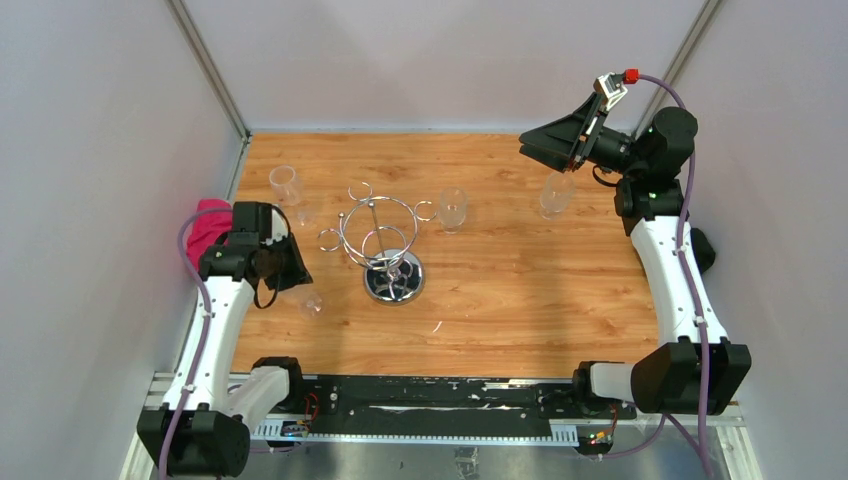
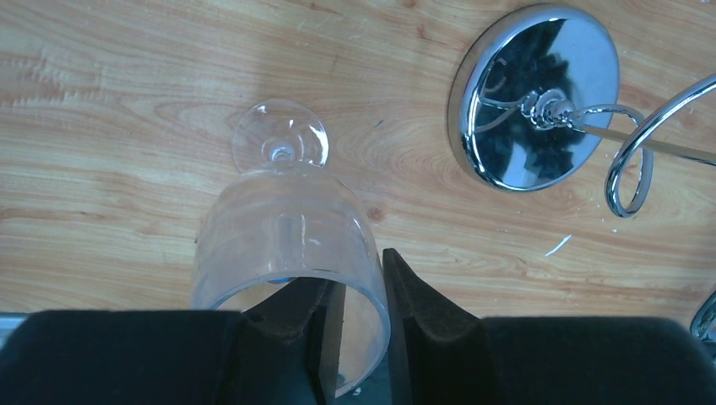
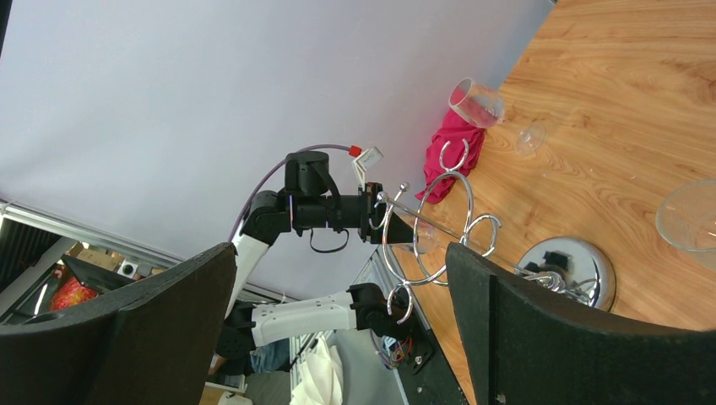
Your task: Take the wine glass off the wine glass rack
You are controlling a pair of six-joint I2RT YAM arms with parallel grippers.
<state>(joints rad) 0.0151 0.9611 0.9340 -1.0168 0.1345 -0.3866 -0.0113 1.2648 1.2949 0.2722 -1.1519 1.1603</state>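
The chrome wine glass rack (image 1: 381, 238) stands mid-table on its round mirrored base (image 2: 535, 96); no glass hangs on its hooks. It also shows in the right wrist view (image 3: 429, 226). My left gripper (image 1: 297, 283) is low at the rack's left and is slightly open at the rim of a clear wine glass (image 2: 287, 232), one finger inside the bowl and one outside. The glass's foot (image 2: 279, 142) points at the wood; I cannot tell whether it touches. My right gripper (image 1: 545, 146) is wide open and empty, raised at the back right.
Three more clear glasses are on the table: one back left (image 1: 285, 184), one right of the rack (image 1: 453, 208), one under the right gripper (image 1: 556, 194). A pink cloth (image 1: 206, 225) lies at the left wall. White walls close three sides.
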